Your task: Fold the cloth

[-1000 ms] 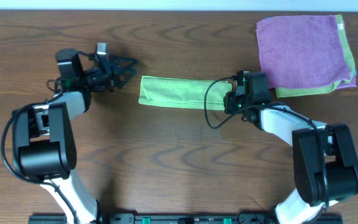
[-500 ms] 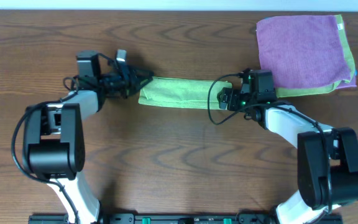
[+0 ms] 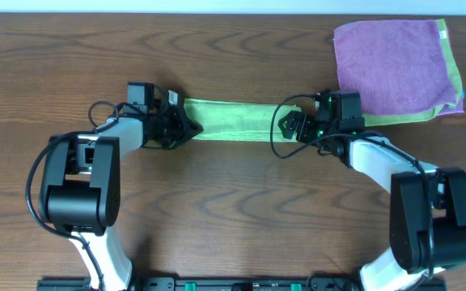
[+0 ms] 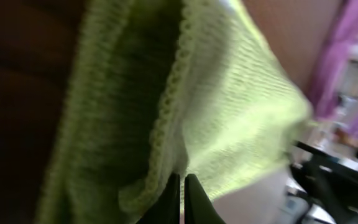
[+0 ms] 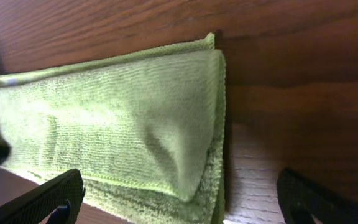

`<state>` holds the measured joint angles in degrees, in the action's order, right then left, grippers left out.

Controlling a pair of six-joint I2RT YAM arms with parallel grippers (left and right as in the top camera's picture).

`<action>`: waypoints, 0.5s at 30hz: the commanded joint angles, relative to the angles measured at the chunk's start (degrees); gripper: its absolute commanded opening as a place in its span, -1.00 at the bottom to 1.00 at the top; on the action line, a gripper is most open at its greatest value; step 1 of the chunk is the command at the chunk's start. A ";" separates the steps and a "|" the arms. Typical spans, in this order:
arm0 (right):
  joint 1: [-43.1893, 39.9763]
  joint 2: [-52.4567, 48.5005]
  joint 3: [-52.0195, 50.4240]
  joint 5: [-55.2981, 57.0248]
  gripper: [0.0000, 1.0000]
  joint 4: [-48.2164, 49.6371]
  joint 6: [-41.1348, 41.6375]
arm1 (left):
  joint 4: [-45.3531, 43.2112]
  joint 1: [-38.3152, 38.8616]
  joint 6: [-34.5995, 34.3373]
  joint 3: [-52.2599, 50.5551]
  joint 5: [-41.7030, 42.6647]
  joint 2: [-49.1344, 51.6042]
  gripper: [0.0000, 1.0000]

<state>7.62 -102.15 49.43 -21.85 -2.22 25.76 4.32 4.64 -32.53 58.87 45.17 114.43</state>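
A light green cloth (image 3: 233, 119) lies folded into a long narrow strip across the middle of the table. My left gripper (image 3: 186, 125) is at its left end. In the left wrist view its fingers (image 4: 180, 177) are pressed together with the cloth's (image 4: 229, 93) hemmed edge pinched at their tips. My right gripper (image 3: 285, 125) is at the strip's right end, open wide. In the right wrist view its two fingers (image 5: 179, 180) stand far apart on either side of the folded end of the cloth (image 5: 117, 118), which lies flat on the wood between them.
A stack of folded cloths, a purple one (image 3: 391, 69) on top, lies at the back right corner, just behind my right arm. The table is dark wood, with its far edge (image 3: 233, 14) well behind the strip.
My left gripper has moved right from bare table to the strip's left end and closed there. My right gripper has opened wide at the right end and let it go.
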 commanded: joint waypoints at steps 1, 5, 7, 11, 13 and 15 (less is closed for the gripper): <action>0.09 0.79 -0.72 -2.16 0.99 -0.42 1.46 | 0.81 0.37 3.85 0.17 -8.85 -1.20 -0.87; 0.35 0.76 -0.90 -1.70 0.98 -0.37 1.46 | 0.83 0.55 3.85 0.17 -11.15 -1.20 -0.85; 0.52 0.59 -0.96 -0.46 0.98 -0.28 1.46 | 0.85 0.63 3.85 0.17 -11.30 -1.20 -0.85; 0.76 -1.70 -0.96 -0.59 0.98 1.36 2.58 | 0.85 0.63 3.85 0.17 -11.30 -1.20 -0.86; 1.09 -3.67 -0.96 -1.66 0.95 3.17 3.19 | 0.96 0.63 3.85 0.17 -11.30 -1.20 -0.86; 1.53 -5.35 -0.96 -2.67 0.87 5.11 3.72 | 1.25 0.63 3.82 0.17 -11.30 -1.20 -0.86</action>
<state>8.12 -103.98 49.19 -23.24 2.72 27.24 4.69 5.58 -29.91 58.87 39.20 113.23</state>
